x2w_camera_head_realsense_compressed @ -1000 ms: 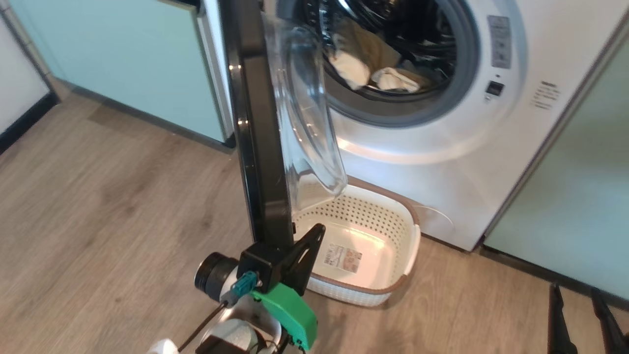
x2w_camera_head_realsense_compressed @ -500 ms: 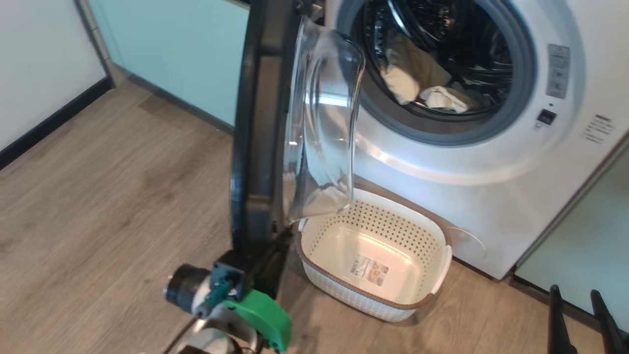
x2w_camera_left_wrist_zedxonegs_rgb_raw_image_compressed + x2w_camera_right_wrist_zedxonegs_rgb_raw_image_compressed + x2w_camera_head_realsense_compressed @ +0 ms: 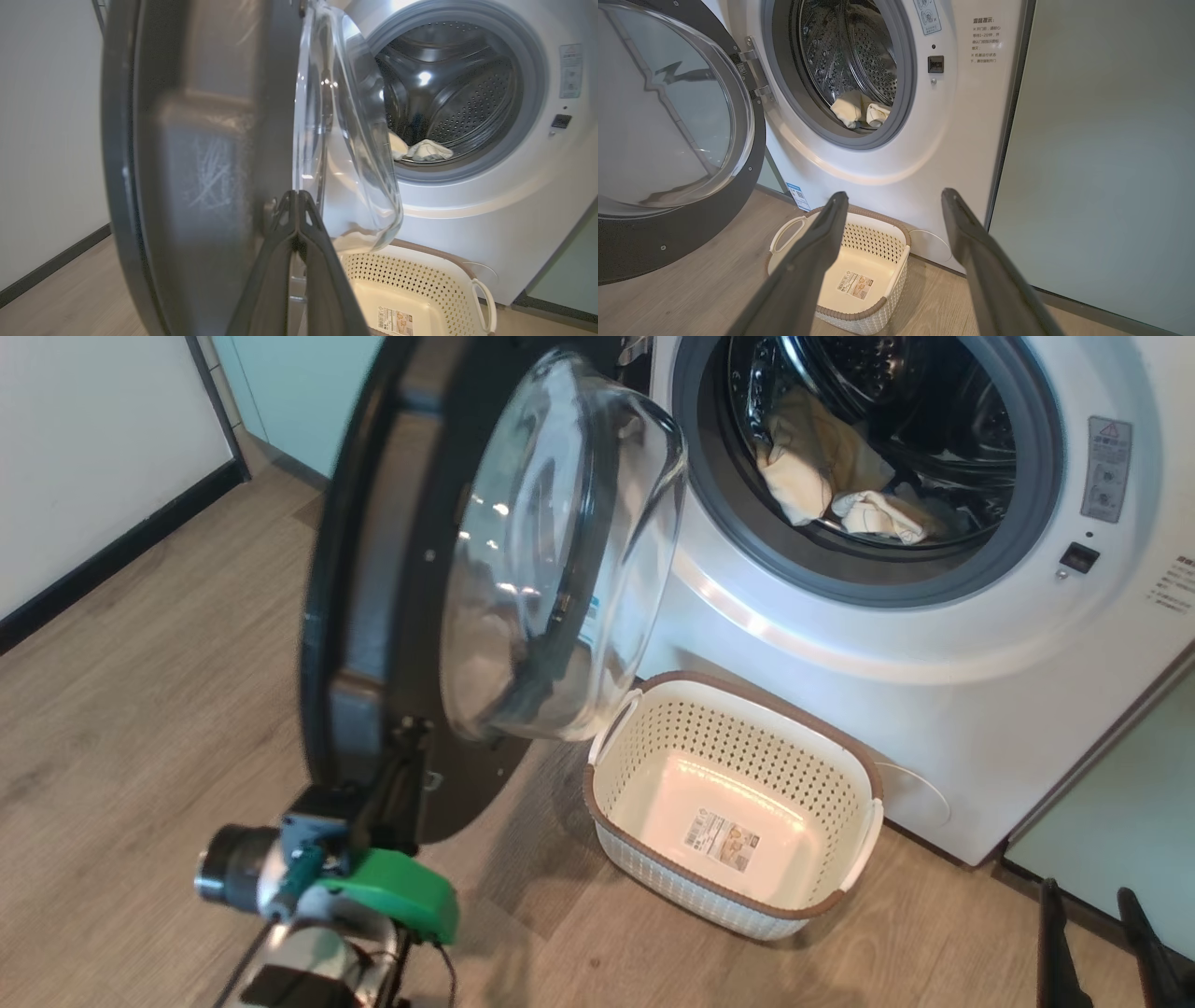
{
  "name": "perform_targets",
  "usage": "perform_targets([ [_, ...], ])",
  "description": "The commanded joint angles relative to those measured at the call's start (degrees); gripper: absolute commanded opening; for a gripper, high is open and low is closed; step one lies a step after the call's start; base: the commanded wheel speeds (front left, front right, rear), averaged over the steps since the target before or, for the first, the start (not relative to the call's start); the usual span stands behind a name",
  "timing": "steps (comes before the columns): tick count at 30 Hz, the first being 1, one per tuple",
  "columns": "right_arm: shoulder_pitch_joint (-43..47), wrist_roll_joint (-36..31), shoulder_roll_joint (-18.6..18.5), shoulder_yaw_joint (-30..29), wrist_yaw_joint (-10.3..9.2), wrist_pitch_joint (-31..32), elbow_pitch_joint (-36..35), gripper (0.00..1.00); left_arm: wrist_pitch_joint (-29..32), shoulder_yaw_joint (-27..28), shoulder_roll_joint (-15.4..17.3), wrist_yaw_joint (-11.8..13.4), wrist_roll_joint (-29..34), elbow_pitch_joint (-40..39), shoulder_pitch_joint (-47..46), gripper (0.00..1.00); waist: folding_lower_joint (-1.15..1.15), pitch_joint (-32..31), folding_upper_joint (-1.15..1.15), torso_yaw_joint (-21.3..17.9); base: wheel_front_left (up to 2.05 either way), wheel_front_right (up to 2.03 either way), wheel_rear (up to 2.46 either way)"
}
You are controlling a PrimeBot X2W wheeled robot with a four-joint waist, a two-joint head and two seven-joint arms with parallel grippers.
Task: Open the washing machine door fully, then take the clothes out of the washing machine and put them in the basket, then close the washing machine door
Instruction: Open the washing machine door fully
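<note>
Left hand (image 3: 297, 196): pressed together, tips at lower rim of black-ringed round glass door (image 3: 373, 569)
Right hand (image 3: 892, 196): spread, right of cream perforated plastic basket (image 3: 873, 242)
Cream soft clothes (image 3: 812, 467): in steel drum (image 3: 934, 392)

This looks like the laundry corner of a home. A white front-loading washing machine (image 3: 934, 653) is built in between pale green cabinet panels (image 3: 1101, 140), the way a fitted kitchen or utility nook is laid out. The floor (image 3: 140, 709) is wood-look plank, and a plain white wall (image 3: 84, 448) with a dark skirting board (image 3: 112, 559) runs off to one side. The washing machine door (image 3: 373, 569) stands open, and soft pale clothes (image 3: 822, 467) lie in the steel drum (image 3: 467, 93). A small perforated plastic basket (image 3: 747, 756) sits on the floor just in front of the machine. Printed stickers (image 3: 985, 39) on the washer's front carry Chinese text.
</note>
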Motion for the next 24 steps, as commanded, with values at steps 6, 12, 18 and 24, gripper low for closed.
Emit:
perform_targets([
  [6,-2.1,-0.8,-1.0,1.0,0.01,-0.4,-1.4,1.0,-2.5,5.6,2.3,0.7,-1.5,1.7,-3.3,0.0,0.0,0.6,0.0,0.0,0.0,0.0,0.0],
  [12,-2.3,-1.2,-1.0,0.6,0.01,-0.4,-1.6,1.0,-4.1,9.7,3.6,0.7,-3.2,5.7,-4.7,0.0,0.0,1.8,0.0,-0.7,0.0,0.0,0.0],
  [18,-2.6,-2.0,-1.0,-0.2,0.01,-0.4,-1.9,1.0,-4.6,13.6,4.1,-0.1,-3.5,8.0,-6.8,0.0,0.0,3.4,0.0,-0.6,0.0,0.0,0.0],
  [24,-2.8,-2.9,-1.0,-0.8,0.01,-0.4,-2.2,1.0,-4.6,17.8,4.0,-1.9,-3.0,10.5,-9.5,0.0,0.0,4.8,0.0,0.1,0.0,0.0,0.0],
])
